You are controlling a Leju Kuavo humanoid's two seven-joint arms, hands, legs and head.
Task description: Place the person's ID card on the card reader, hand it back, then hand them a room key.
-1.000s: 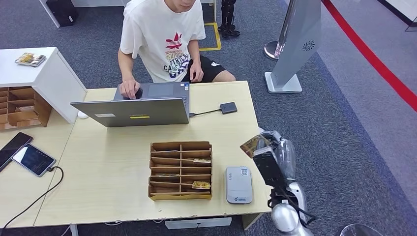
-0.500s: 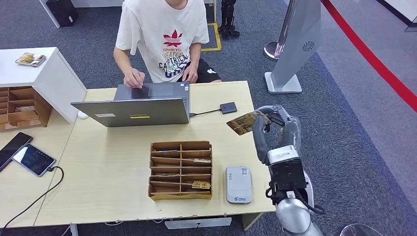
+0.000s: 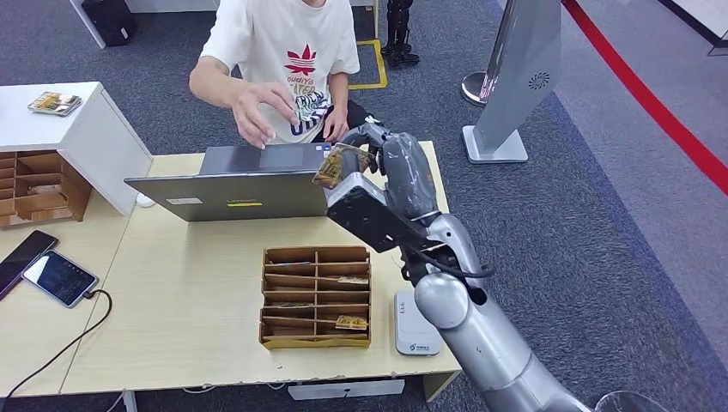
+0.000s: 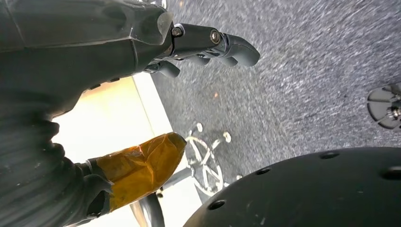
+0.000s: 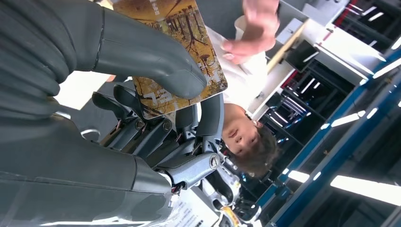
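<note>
My right hand is raised over the far side of the desk, above the open laptop's right corner, and it grips the card between the thick thumb and the darker fingers. The card is yellowish-brown with a printed picture on its face, and it sticks out of my grip toward the person seated behind the desk. That person's hand is lifted off the laptop with its fingers spread, near the card but apart from it; their other hand rests low by the desk's far edge. From my right wrist the same card is pressed flat under the thumb, with the person's open hand beyond it. The card reader, a small grey box, lies on the desk near its front edge, partly behind my right forearm, and nothing lies on the part of it I can see. Just beside it stands the wooden sorting box, with a few cards lying in its slots. My left hand hangs over the grey carpet, holding nothing, its fingers loosely apart; its thumb tip is wrapped in amber tape. Two phones lie at the left edge of the desk, one on a cable.
</note>
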